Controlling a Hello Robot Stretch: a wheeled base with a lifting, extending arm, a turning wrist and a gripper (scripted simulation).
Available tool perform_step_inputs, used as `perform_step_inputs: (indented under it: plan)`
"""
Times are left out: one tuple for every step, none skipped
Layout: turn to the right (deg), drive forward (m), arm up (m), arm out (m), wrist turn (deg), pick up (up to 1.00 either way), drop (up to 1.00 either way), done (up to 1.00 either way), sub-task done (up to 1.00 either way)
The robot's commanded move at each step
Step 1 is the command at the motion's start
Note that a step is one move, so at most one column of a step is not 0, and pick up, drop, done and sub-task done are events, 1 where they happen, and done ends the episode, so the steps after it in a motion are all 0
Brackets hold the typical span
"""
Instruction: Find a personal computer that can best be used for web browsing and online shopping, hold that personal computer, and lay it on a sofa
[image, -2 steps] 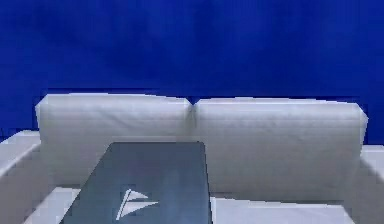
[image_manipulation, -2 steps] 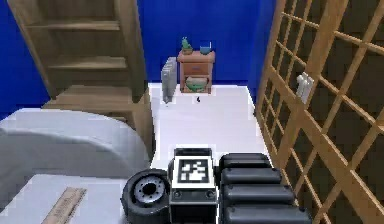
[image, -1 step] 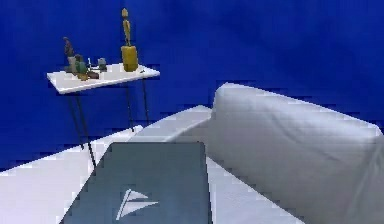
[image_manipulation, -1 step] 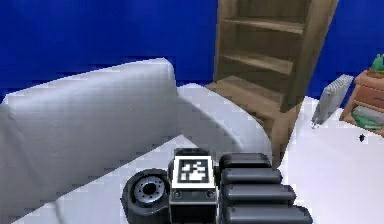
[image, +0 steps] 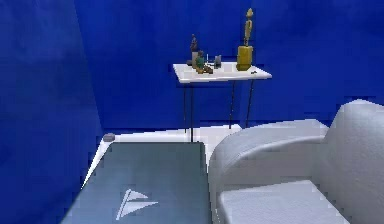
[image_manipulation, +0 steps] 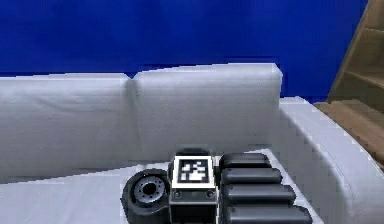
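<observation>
The personal computer is not in view, I judge: a large, flat dark grey-green slab with a small white object on it lies low in the forward view's left, with its right edge just beside the white sofa (image: 300, 150). I cannot make out what bears the slab there. No laptop rests on the sofa's cushions, so the last step is not yet done. In the arm side view my arm (image_manipulation: 255, 190) rises from the bottom edge with its white marker square (image_manipulation: 192, 170). Left of that is a dark round joint of my arm, with the sofa's seat and two back cushions spread behind it. I cannot pick out the fingers against that seat, so I cannot tell whether the gripper is grasping a laptop or has nothing in it. The sofa runs right across my reaching side, so I seem well placed for the laying down. What is left, as I read it, is to find the laptop, get a sure hold of it and set it flat on the seat. Farther off stands a white side table (image: 220, 72) with small bottles (image: 200, 55) and a tall yellow vessel (image: 246, 45), well apart from all this.
</observation>
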Motion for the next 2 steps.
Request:
perform_step_inputs:
  plan:
    - [0.0, 0.00, 0.00, 0.44, 0.0, 0.00, 0.00, 0.00, 0.00]
    - [0.0, 0.00, 0.00, 0.00, 45.0, 0.00, 0.00, 0.00, 0.00]
